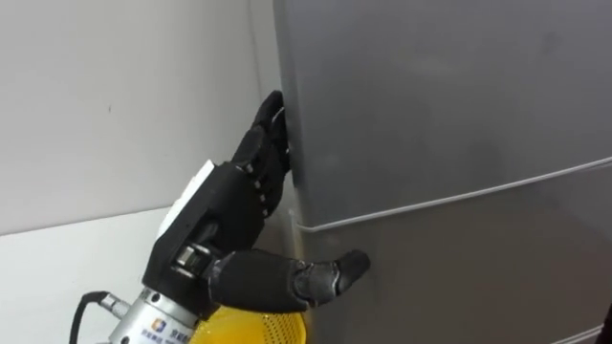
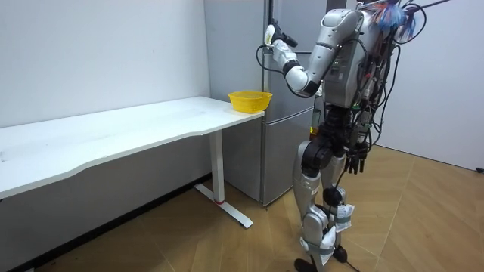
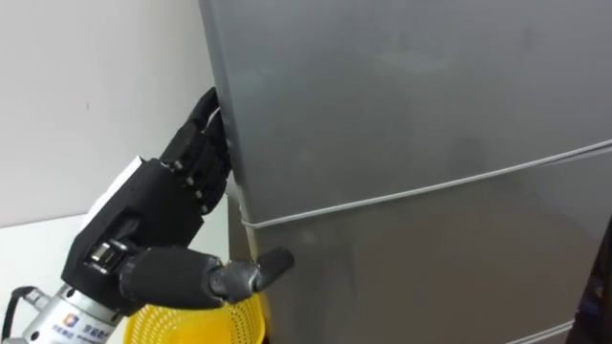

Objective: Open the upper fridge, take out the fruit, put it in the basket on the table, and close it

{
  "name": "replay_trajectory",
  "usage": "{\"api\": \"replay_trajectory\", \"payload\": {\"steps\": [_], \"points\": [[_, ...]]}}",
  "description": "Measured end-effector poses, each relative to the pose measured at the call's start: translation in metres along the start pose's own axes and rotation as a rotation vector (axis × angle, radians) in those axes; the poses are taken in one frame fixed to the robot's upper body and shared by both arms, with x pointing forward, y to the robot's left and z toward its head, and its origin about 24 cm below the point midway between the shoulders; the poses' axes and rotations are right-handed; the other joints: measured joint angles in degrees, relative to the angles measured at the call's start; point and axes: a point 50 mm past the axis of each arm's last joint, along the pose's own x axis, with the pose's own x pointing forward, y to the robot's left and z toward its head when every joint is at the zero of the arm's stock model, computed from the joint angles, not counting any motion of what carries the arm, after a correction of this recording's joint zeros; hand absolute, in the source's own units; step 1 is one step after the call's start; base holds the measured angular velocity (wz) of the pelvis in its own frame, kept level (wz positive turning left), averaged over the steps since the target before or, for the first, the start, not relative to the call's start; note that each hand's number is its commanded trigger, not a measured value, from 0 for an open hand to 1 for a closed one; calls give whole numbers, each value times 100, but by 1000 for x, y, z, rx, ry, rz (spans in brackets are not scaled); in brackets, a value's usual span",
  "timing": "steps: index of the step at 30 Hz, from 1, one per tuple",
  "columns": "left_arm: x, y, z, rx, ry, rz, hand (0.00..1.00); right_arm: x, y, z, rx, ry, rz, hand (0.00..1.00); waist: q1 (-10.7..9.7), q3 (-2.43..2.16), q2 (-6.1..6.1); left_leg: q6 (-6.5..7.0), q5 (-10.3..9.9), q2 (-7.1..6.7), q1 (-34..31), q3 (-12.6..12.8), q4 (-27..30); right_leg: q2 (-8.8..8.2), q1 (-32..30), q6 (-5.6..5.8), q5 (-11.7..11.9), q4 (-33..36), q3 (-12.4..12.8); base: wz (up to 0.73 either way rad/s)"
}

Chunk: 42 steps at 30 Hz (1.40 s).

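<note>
Closest to the head camera is the left hand (image 1: 225,205), raised from the lower left against the fridge (image 2: 281,143). Its fingers (image 1: 271,134) are pressed together and curled onto the left edge of the upper door (image 1: 430,96), with their tips tucked out of sight at that edge. The thumb (image 1: 330,274) sticks out apart from them, lying across the top of the lower door (image 1: 478,277) just under the seam between the two doors.

At the far left is the white table (image 1: 76,248), which runs along the wall (image 1: 124,96). A yellow bowl (image 1: 253,330) sits at the table's end corner, just beside the fridge and directly below the left hand's wrist. To the right, the grey fridge front shows both doors flush and closed. In the room view the robot stands upright right in front of the fridge, and the right hand (image 2: 355,160) hangs low beside its hip.

The task looks barely begun. The reach to the door edge is made, but the upper door is not yet opened. The item to fetch is nowhere to be seen and is presumably behind that closed door. Pulling the door open, reaching in, grasping and bringing the item out all appear to remain.
</note>
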Motion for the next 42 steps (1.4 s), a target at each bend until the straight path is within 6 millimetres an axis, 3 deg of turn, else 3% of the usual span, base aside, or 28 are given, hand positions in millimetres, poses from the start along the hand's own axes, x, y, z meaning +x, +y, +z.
{"api": "replay_trajectory", "payload": {"steps": [1,14,20,26,36,42], "points": [[0,1,0,0,-2,14,0,0,0,0,0,0,3,0,0,0,-3,0,0,0,1,0,0,-3,-3,1,0,0,0,0],[0,-1,1,-6,-8,8,0,0,0,1,-5,11,23,0,7,-14,-41,0,0,-7,-12,-1,10,-9,-19,14,-4,-5,-6,0],[2,-14,-3,-27,9,-79,0,0,0,0,-5,14,23,0,-16,-32,-36,0,0,-4,-7,1,18,-8,-22,13,-3,0,3,-1],[2,-15,-3,-30,10,-83,0,0,0,-1,-14,18,22,0,-11,-35,-45,0,0,0,-7,2,21,-8,-21,10,-1,-1,0,0],[1,-17,-2,-125,1,-110,0,0,-3,2,-12,6,4,0,-22,-43,-49,0,0,-7,-107,2,72,-21,-62,22,20,-4,-5,0],[2,-17,-2,-134,0,-112,0,0,-6,3,-6,-1,-3,0,-25,-45,-46,0,0,-5,-106,126,72,-25,-71,29,24,-6,15,0]]}}
